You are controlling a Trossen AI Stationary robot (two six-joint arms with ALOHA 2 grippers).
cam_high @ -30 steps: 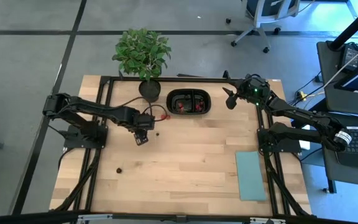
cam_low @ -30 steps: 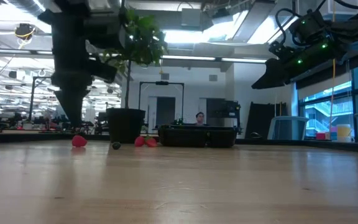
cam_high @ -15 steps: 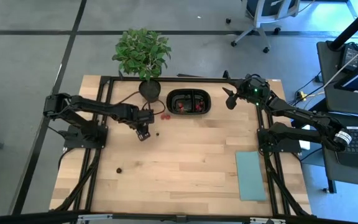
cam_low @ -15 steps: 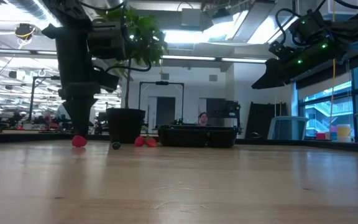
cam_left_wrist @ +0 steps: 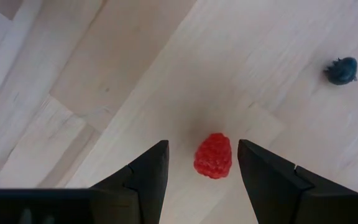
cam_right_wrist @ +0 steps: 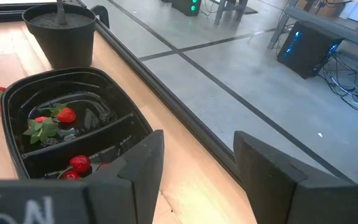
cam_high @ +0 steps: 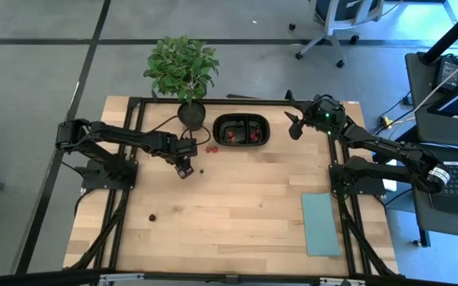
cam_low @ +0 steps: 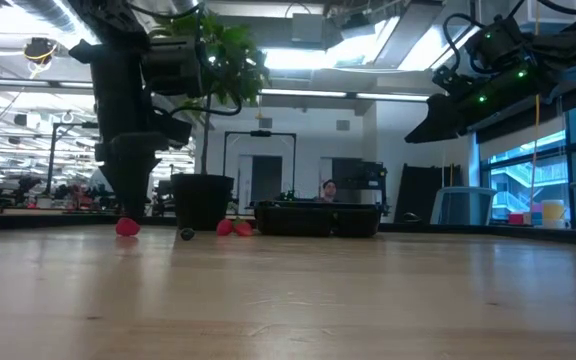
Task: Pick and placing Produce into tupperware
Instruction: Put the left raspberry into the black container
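A red berry [cam_left_wrist: 214, 155] lies on the table between the open fingers of my left gripper [cam_left_wrist: 202, 146], with a gap on each side. That gripper [cam_high: 183, 168] points down left of the black tray [cam_high: 242, 131]; in the low view the gripper [cam_low: 128, 195] stands just over the berry [cam_low: 127, 227]. A dark berry [cam_left_wrist: 342, 70] lies close by [cam_high: 202, 168]. Two red berries [cam_high: 211, 148] rest by the tray's left end. The tray [cam_right_wrist: 73, 124] holds red pieces and green leaves. My right gripper [cam_high: 294, 125] waits open, raised to the tray's right.
The potted plant [cam_high: 183, 67] stands in its dark pot [cam_high: 191, 114] just left of the tray at the far edge. A lone dark berry [cam_high: 152, 217] lies toward the near left. A pale teal rectangle [cam_high: 321, 224] lies at the near right.
My left gripper has moved a short way toward the table's far edge and come over the red berry, its fingers still open. The berries and tray have stayed put.
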